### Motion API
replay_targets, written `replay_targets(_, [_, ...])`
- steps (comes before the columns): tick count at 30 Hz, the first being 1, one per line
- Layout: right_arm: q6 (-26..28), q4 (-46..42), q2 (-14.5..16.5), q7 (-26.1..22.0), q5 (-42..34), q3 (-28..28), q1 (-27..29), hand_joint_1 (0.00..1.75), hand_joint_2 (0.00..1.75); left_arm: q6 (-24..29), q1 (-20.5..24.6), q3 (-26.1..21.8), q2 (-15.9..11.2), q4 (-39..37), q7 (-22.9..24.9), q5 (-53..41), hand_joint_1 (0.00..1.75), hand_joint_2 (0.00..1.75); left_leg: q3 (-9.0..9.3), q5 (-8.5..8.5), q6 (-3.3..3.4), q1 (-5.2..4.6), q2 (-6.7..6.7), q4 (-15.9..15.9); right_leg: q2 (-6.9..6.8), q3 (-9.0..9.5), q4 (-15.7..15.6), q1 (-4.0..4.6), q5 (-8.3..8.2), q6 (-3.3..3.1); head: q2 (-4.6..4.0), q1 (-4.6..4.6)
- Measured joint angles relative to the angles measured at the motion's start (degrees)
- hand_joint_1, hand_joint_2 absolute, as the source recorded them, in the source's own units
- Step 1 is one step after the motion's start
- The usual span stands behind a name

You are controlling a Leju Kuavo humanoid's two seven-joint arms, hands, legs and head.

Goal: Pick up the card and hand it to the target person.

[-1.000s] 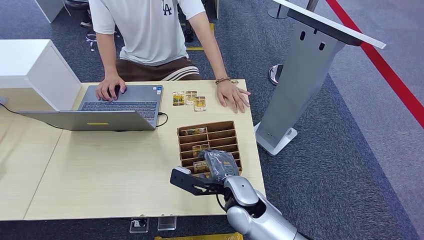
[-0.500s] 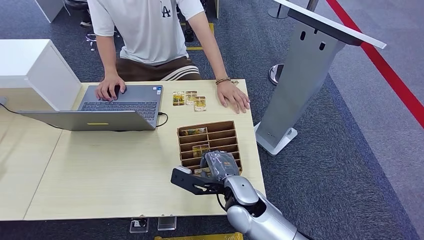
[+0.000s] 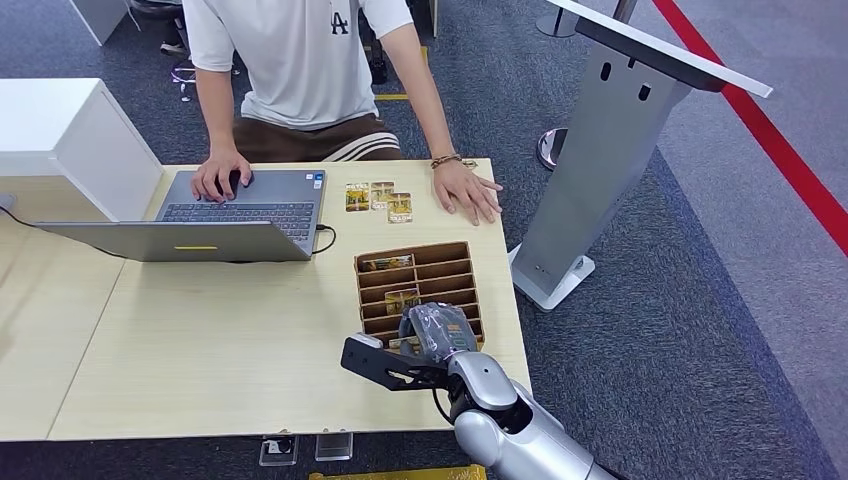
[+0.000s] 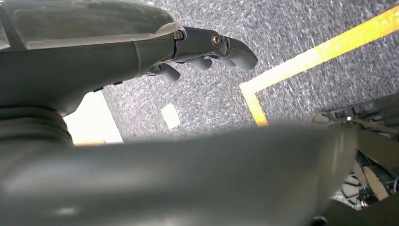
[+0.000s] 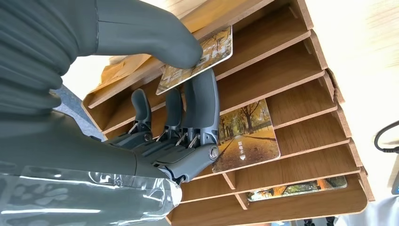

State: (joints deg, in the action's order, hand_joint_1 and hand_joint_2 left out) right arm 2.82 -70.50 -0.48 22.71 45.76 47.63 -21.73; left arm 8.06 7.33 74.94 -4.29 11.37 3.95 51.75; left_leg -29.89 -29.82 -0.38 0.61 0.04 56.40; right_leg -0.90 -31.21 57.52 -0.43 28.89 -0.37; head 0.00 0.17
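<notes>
Card (image 5: pixel 197 61) pinched by right hand (image 5: pixel 155 117).

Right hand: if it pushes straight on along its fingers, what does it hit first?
Likely the wooden card rack: the right hand pinches a card, and its fingers already point into the slots, probably against a divider. Depth is unclear.

Office/reception: laptop (image 3: pixel 240 205) on desk (image 3: pixel 200 340), grey carpet (image 3: pixel 700 330), red floor line (image 3: pixel 790 165).

Autumn-avenue card (image 5: pixel 197 61), tilted, pinched by the right robot hand (image 5: pixel 155 117) above the wooden rack's (image 5: pixel 301 84) nearest slot.
</notes>
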Motion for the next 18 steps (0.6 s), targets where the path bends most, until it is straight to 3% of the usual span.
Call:
replay_targets(2, [0.0,0.0,0.0,0.0,0.0,0.0,0.0,1.50,1.75,-0.4,0.0,0.0,0.0,0.0,-0.1,0.2,0.00,1.75,0.00,0.00,0.00,0.00,0.00,0.0,0.00,0.00,0.0,0.00,0.00,0.00,0.00,0.01])
replay_targets(18, [1.5,-0.5,-0.1,-0.2,0.7,-0.4,0.0,1.50,1.75,0.8,0.0,0.0,0.0,0.0,0.0,0.1,0.00,1.75,0.00,0.00,0.00,0.00,0.00,0.0,0.00,-0.01,0.0,0.00,0.00,0.00,0.00,0.00])
